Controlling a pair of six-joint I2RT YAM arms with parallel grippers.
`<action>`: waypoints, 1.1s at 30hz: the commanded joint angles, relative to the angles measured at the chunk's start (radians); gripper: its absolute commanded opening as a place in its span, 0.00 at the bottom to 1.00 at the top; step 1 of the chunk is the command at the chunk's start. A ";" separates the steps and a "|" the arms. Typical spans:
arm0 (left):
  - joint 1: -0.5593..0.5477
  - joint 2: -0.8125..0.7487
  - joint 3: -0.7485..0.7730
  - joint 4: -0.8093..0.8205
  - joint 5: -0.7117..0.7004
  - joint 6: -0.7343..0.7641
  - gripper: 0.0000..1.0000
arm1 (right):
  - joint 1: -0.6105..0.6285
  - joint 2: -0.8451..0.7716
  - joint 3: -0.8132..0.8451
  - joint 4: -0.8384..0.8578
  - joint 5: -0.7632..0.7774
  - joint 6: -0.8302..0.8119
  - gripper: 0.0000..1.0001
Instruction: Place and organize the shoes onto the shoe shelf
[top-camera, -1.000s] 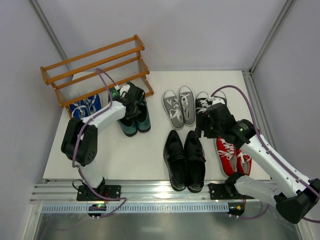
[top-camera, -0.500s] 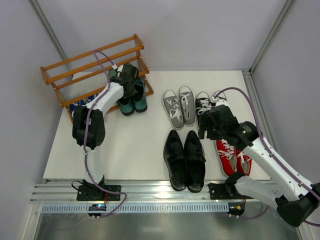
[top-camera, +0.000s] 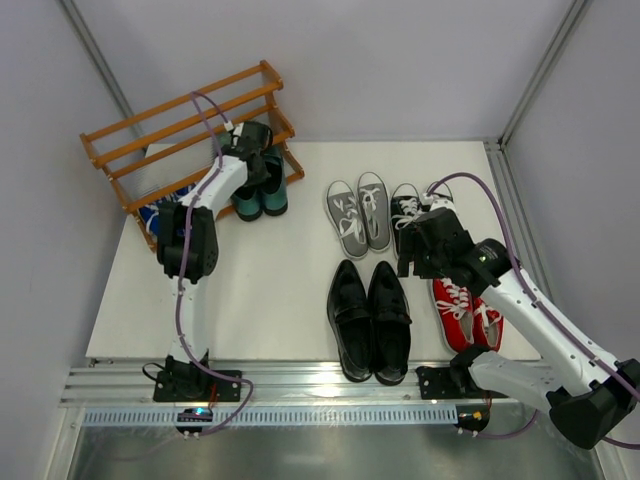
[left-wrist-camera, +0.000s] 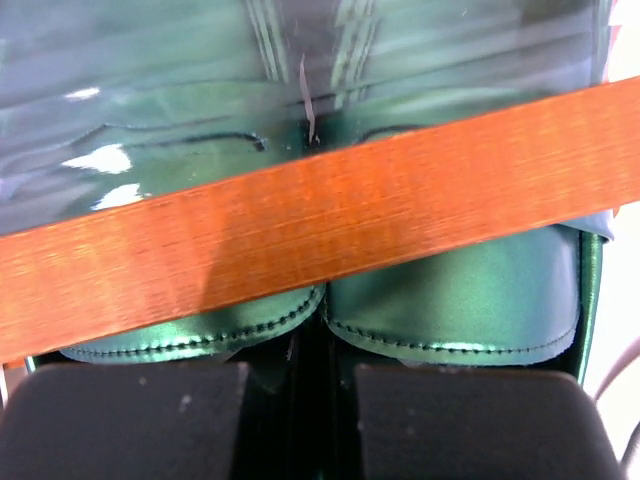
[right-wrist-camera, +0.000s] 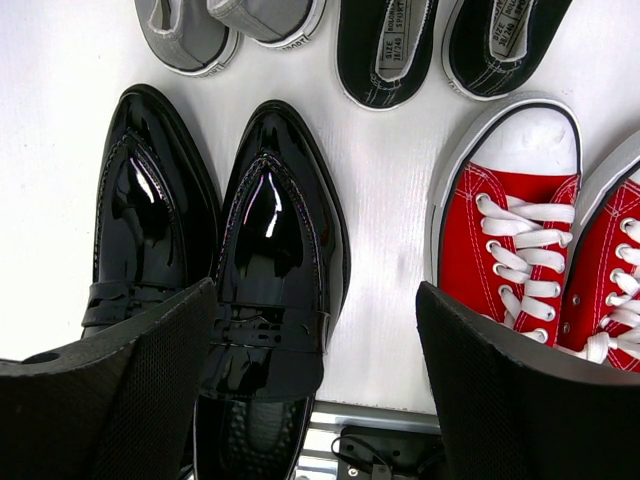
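Observation:
My left gripper (top-camera: 257, 163) is shut on the dark green loafers (top-camera: 264, 196), pinching their inner sides together, toes pushed under a low rail of the orange-brown shoe shelf (top-camera: 180, 118). In the left wrist view the rail (left-wrist-camera: 320, 210) crosses over the green toes (left-wrist-camera: 450, 300), and my gripper (left-wrist-camera: 320, 410) is nearly closed. Blue sneakers (top-camera: 160, 210) sit under the shelf's left end. My right gripper (top-camera: 420, 248) is open and empty, hovering between the black loafers (right-wrist-camera: 270, 230) and the red sneakers (right-wrist-camera: 510, 240). Grey sneakers (top-camera: 360, 212) and black-and-white sneakers (top-camera: 408, 205) lie mid-table.
The black loafers (top-camera: 370, 318) and red sneakers (top-camera: 466, 312) lie near the front metal rail (top-camera: 330, 385). Grey walls close the table at the back and both sides. The left arm's purple cable (top-camera: 205, 115) loops over the shelf.
My left gripper has carried the green loafers back and left, from the open table to under the shelf's low rail. The shelf shifted slightly. The right gripper barely moved.

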 joint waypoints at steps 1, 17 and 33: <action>0.019 -0.016 0.081 0.152 -0.022 0.031 0.00 | -0.008 0.005 0.003 0.024 0.008 -0.020 0.81; 0.020 -0.116 -0.151 0.219 -0.258 -0.199 0.01 | -0.014 0.005 -0.021 0.055 -0.015 -0.024 0.81; 0.029 -0.101 -0.127 0.213 -0.295 -0.202 0.00 | -0.022 -0.021 -0.050 0.054 -0.023 -0.030 0.81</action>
